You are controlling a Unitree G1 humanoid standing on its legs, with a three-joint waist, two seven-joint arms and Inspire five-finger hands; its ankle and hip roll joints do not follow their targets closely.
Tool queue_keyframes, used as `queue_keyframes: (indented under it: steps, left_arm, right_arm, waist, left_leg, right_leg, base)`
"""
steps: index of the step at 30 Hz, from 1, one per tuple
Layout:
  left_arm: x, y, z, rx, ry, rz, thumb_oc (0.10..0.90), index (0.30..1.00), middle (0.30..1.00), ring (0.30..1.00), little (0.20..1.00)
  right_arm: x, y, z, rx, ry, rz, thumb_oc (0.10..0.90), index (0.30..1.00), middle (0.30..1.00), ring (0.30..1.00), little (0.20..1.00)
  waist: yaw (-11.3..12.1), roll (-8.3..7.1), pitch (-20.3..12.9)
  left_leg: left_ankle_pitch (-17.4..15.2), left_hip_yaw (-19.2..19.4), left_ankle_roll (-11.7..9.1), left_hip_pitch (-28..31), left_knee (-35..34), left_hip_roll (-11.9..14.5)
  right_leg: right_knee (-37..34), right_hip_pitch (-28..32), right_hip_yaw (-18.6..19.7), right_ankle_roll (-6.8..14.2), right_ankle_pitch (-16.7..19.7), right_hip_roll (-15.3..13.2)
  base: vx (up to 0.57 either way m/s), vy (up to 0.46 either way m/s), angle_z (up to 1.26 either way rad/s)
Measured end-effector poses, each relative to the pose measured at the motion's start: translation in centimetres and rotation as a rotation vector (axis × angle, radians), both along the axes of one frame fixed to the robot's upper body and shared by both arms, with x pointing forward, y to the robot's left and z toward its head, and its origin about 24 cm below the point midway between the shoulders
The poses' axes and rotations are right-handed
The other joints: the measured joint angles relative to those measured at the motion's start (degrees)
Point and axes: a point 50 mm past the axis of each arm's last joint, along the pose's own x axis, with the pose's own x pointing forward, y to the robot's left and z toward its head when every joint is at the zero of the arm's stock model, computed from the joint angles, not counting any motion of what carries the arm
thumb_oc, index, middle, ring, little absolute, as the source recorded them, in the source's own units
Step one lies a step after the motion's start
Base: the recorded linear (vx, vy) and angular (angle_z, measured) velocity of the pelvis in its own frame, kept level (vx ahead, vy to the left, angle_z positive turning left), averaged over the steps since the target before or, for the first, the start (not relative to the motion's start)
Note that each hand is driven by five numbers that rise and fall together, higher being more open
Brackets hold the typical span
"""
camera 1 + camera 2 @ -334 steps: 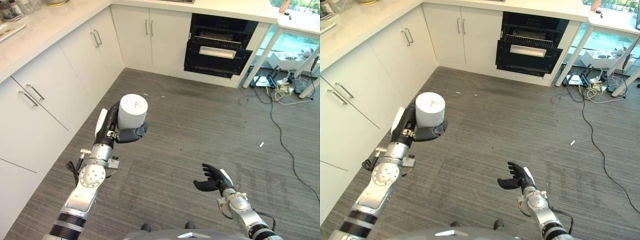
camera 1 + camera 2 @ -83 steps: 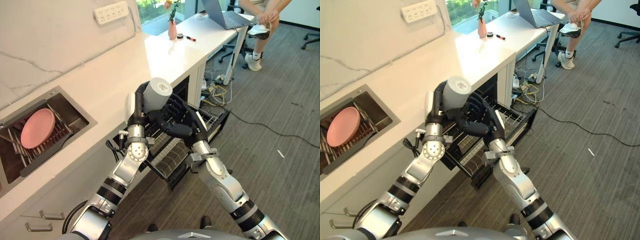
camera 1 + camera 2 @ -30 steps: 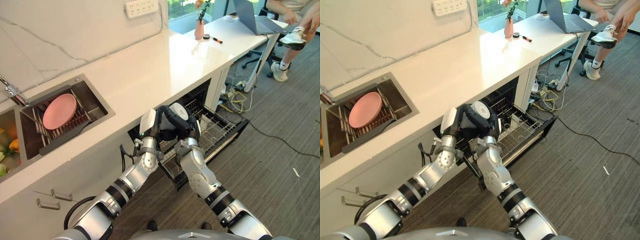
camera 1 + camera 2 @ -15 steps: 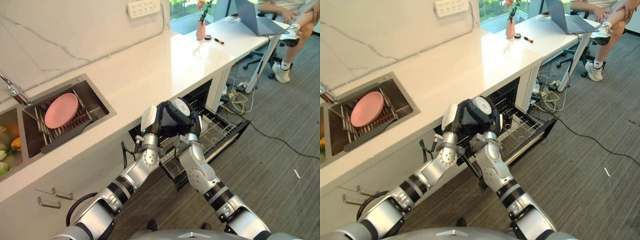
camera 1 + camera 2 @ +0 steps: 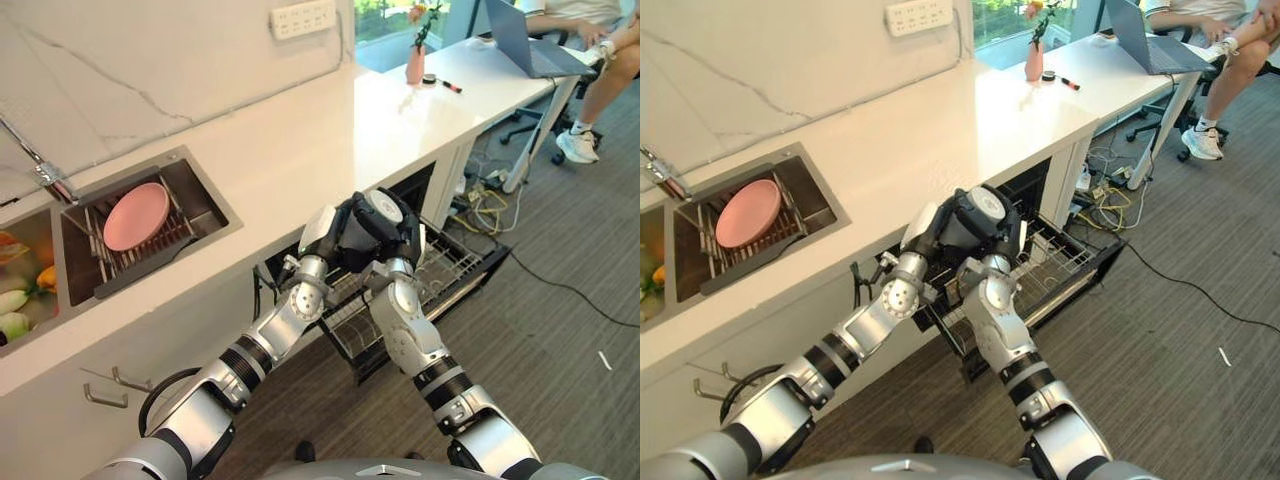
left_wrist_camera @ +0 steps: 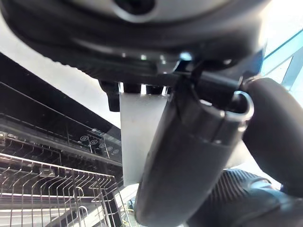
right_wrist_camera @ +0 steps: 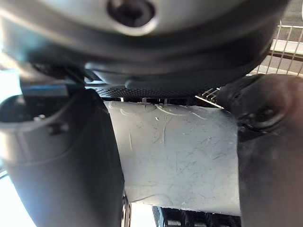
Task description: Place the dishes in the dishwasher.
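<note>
A white cup [image 5: 383, 211] is held tilted, its flat end up, above the open dishwasher's pulled-out wire rack [image 5: 452, 268], just under the counter edge. My left hand [image 5: 338, 232] is opening round it on the counter side. My right hand [image 5: 406, 238] is curled round it from the other side. The left wrist view shows the cup's white wall [image 6: 138, 137] past the thumb [image 6: 189, 161]. In the right wrist view the scratched cup [image 7: 175, 156] sits between thumb [image 7: 61, 161] and fingers [image 7: 270, 156]. A pink plate [image 5: 136, 216] stands in the sink's drying rack.
The white counter [image 5: 300, 140] overhangs the dishwasher. A sink [image 5: 205, 205] is set into it, with vegetables [image 5: 15, 300] beside it. A pink vase [image 5: 415, 68] stands on the far counter end. A seated person's leg [image 5: 605, 85] and loose cables [image 5: 490, 205] are beyond.
The view has shifted slightly left. The right hand is closed round the cup and the left is opening; they have carried it a little farther over the dishwasher rack.
</note>
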Motion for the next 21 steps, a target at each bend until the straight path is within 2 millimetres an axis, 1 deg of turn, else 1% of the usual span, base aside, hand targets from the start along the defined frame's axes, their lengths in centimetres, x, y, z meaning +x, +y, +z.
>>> queue_keyframes:
  steps: [1,2,3,4,5,6,7,8,9,10,11,12,14,15,16,17,18,19,20,21]
  left_arm:
    - [-0.5,-0.4,0.3,0.002,-0.007,-0.052,0.8,0.9,0.9,0.9,0.9]
    - [-1.6,-0.2,0.8,-0.032,-0.026,-0.113,0.8,0.9,0.9,0.9,0.9]
    - [-1.6,-0.2,0.8,-0.032,-0.026,-0.113,0.8,0.9,0.9,0.9,0.9]
    - [-2.9,0.0,1.1,-0.054,-0.056,-0.157,0.8,0.9,0.9,0.9,0.9]
    - [-2.9,0.0,1.1,-0.054,-0.056,-0.157,0.8,0.9,0.9,0.9,0.9]
    - [-3.2,1.5,0.8,-0.016,-0.058,-0.161,0.8,0.9,0.9,0.9,0.9]
    - [-3.2,1.5,0.8,-0.016,-0.058,-0.161,0.8,0.9,0.9,0.9,0.9]
    - [-3.6,2.6,0.4,0.021,-0.053,-0.163,0.8,0.9,0.9,0.9,0.9]
    - [-3.6,2.6,0.4,0.021,-0.053,-0.163,0.8,0.9,0.9,0.9,0.9]
    - [-4.7,4.3,-0.3,0.101,-0.046,-0.175,0.8,0.9,0.9,0.9,0.9]
    - [-4.7,4.3,-0.3,0.101,-0.046,-0.175,0.8,0.9,0.9,0.9,0.9]
    - [-5.7,6.0,-1.2,0.136,-0.016,-0.178,0.8,0.9,0.9,0.9,0.9]
    - [-8.8,9.1,-2.6,0.066,0.094,-0.152,0.8,0.9,0.9,0.9,0.9]
    - [-9.9,10.2,-3.6,0.017,0.167,-0.108,0.8,0.9,0.9,0.9,0.9]
    - [-10.9,11.1,-5.0,-0.045,0.254,-0.055,0.8,0.9,0.9,0.9,0.9]
    - [-10.9,11.1,-5.0,-0.045,0.254,-0.055,0.8,0.9,0.9,0.9,0.9]
    - [-11.5,11.8,-6.7,-0.085,0.357,-0.007,0.8,0.9,0.9,0.9,0.9]
    - [-12.1,12.5,-8.0,-0.109,0.446,0.023,0.8,0.9,0.9,0.9,0.9]
    - [-13.2,13.4,-9.5,-0.155,0.534,0.076,0.8,0.9,0.9,0.9,0.9]
    - [-14.4,14.3,-10.8,-0.167,0.622,0.105,0.8,0.9,0.9,0.9,0.9]
  right_arm:
    - [0.5,-1.5,0.0,-0.047,0.006,-0.056,0.4,0.3,0.3,0.3,0.3]
    - [1.0,-5.3,-0.1,-0.145,0.019,-0.17,0.4,0.3,0.3,0.3,0.3]
    - [1.0,-5.3,-0.1,-0.145,0.019,-0.17,0.4,0.3,0.3,0.3,0.3]
    - [1.1,-9.8,0.0,-0.192,0.051,-0.322,0.4,0.3,0.3,0.3,0.3]
    - [1.1,-9.8,0.0,-0.192,0.051,-0.322,0.4,0.3,0.3,0.3,0.3]
    - [0.9,-12.9,0.4,-0.265,0.055,-0.421,0.4,0.3,0.3,0.3,0.3]
    - [0.9,-12.9,0.4,-0.265,0.055,-0.421,0.4,0.3,0.3,0.3,0.3]
    - [0.7,-14.2,0.6,-0.302,0.056,-0.461,0.4,0.3,0.3,0.3,0.3]
    - [0.7,-14.2,0.6,-0.302,0.056,-0.461,0.4,0.3,0.3,0.3,0.3]
    - [0.1,-15.7,0.7,-0.365,0.055,-0.502,0.4,0.3,0.3,0.3,0.3]
    - [0.1,-15.7,0.7,-0.365,0.055,-0.502,0.4,0.3,0.3,0.3,0.3]
    - [0.0,-15.5,0.3,-0.388,0.059,-0.477,0.4,0.3,0.3,0.3,0.3]
    - [-1.1,-15.1,-1.8,-0.442,0.114,-0.395,0.4,0.3,0.3,0.3,0.3]
    - [-1.5,-15.1,-2.8,-0.446,0.156,-0.381,0.4,0.3,0.3,0.3,0.3]
    - [-1.9,-15.2,-3.6,-0.45,0.193,-0.356,0.4,0.3,0.3,0.3,0.3]
    - [-1.9,-15.2,-3.6,-0.45,0.193,-0.356,0.4,0.3,0.3,0.3,0.3]
    - [-2.1,-15.2,-4.3,-0.451,0.226,-0.329,0.4,0.3,0.3,0.3,0.3]
    - [-2.1,-14.7,-4.8,-0.445,0.246,-0.289,0.4,0.3,0.3,0.3,0.3]
    - [-2.0,-13.6,-5.3,-0.449,0.254,-0.216,0.4,0.3,0.3,0.3,0.3]
    - [-1.9,-13.0,-5.7,-0.466,0.259,-0.138,0.4,0.3,0.3,0.3,0.3]
  waist:
    - [0.8,0.02,0.0]
    - [2.8,0.02,0.0]
    - [2.8,0.02,0.0]
    - [3.8,0.0,0.1]
    - [3.8,0.0,0.1]
    - [5.3,0.06,0.1]
    - [5.3,0.06,0.1]
    - [5.5,0.05,0.1]
    - [5.5,0.05,0.1]
    - [5.4,-0.2,0.3]
    - [5.4,-0.2,0.3]
    - [5.5,-0.44,0.4]
    - [5.5,-1.7,1.1]
    - [5.7,-2.01,1.3]
    - [6.0,-2.09,1.3]
    - [6.0,-2.09,1.3]
    - [6.4,-2.14,1.5]
    - [7.3,-2.26,1.6]
    - [7.5,-2.62,1.8]
    - [8.2,-3.16,2.0]
  left_leg:
    - [0.2,-0.6,0.0,-0.3,0.0,-0.1]
    - [0.3,-1.7,-0.1,-0.9,0.0,-0.2]
    - [0.3,-1.7,-0.1,-0.9,0.0,-0.2]
    - [0.6,-3.4,-0.1,-1.0,0.0,-0.5]
    - [0.6,-3.4,-0.1,-1.0,0.0,-0.5]
    - [0.8,-3.9,-0.1,-1.2,0.0,-0.9]
    - [0.8,-3.9,-0.1,-1.2,0.0,-0.9]
    - [0.9,-4.3,-0.2,-1.3,0.0,-0.9]
    - [0.9,-4.3,-0.2,-1.3,0.0,-0.9]
    - [0.9,-5.0,-0.2,-1.2,0.0,-0.9]
    - [0.9,-5.0,-0.2,-1.2,0.0,-0.9]
    - [0.9,-4.9,-0.2,-1.2,0.0,-1.0]
    - [0.9,-4.9,-0.3,-0.7,-0.1,-1.2]
    - [0.9,-5.0,-0.3,-0.9,-0.1,-1.3]
    - [0.8,-5.1,-0.3,-1.2,-0.3,-1.5]
    - [0.8,-5.1,-0.3,-1.2,-0.3,-1.5]
    - [0.7,-5.3,-0.3,-1.1,-0.1,-1.5]
    - [0.8,-5.5,-0.3,-1.6,-0.4,-1.5]
    - [0.8,-5.7,-0.3,-1.6,-0.4,-1.6]
    - [0.7,-6.8,-0.4,-2.1,-0.4,-1.8]
  right_leg:
    - [0.0,0.1,-0.3,0.0,-0.1,0.0]
    - [0.0,0.5,-1.1,0.1,-0.3,0.1]
    - [0.0,0.5,-1.1,0.1,-0.3,0.1]
    - [0.0,1.2,-1.5,0.3,-0.9,-0.2]
    - [0.0,1.2,-1.5,0.3,-0.9,-0.2]
    - [0.0,1.6,-1.9,0.5,-1.1,0.0]
    - [0.0,1.6,-1.9,0.5,-1.1,0.0]
    - [0.0,1.8,-2.5,0.7,-1.2,0.0]
    - [0.0,1.8,-2.5,0.7,-1.2,0.0]
    - [0.0,2.3,-3.4,0.6,-1.5,0.0]
    - [0.0,2.3,-3.4,0.6,-1.5,0.0]
    - [0.0,2.3,-3.3,0.6,-1.5,0.0]
    - [0.0,2.9,-3.6,0.8,-1.8,-0.2]
    - [0.0,3.2,-4.0,0.9,-2.0,-0.2]
    - [0.0,3.2,-4.4,1.0,-2.1,-0.3]
    - [0.0,3.2,-4.4,1.0,-2.1,-0.3]
    - [0.0,3.2,-4.7,1.0,-2.1,-0.4]
    - [0.0,3.2,-5.0,1.0,-2.1,-0.3]
    - [0.0,3.3,-5.2,1.0,-2.1,-0.4]
    - [0.0,3.5,-6.1,1.2,-2.4,-0.4]
  base:
    - [-0.01,-0.021,0.41]
    - [-0.02,-0.008,0.3]
    - [-0.03,-0.02,0.57]
    - [-0.01,-0.026,0.39]
    - [0.01,-0.051,0.5]
    - [0.02,-0.025,0.1]
    - [0.01,-0.03,0.18]
    - [0.0,-0.005,0.08]
    - [0.0,-0.01,0.26]
    - [0.0,-0.005,0.18]
    - [0.0,-0.004,0.16]
    - [0.0,0.0,0.0]
    - [-0.01,0.006,0.05]
    - [-0.02,0.011,0.17]
    - [-0.01,0.005,0.15]
    - [-0.02,0.005,0.15]
    - [-0.02,0.002,0.12]
    - [0.03,-0.04,0.16]
    - [0.04,-0.046,0.24]
    - [0.04,-0.051,0.36]
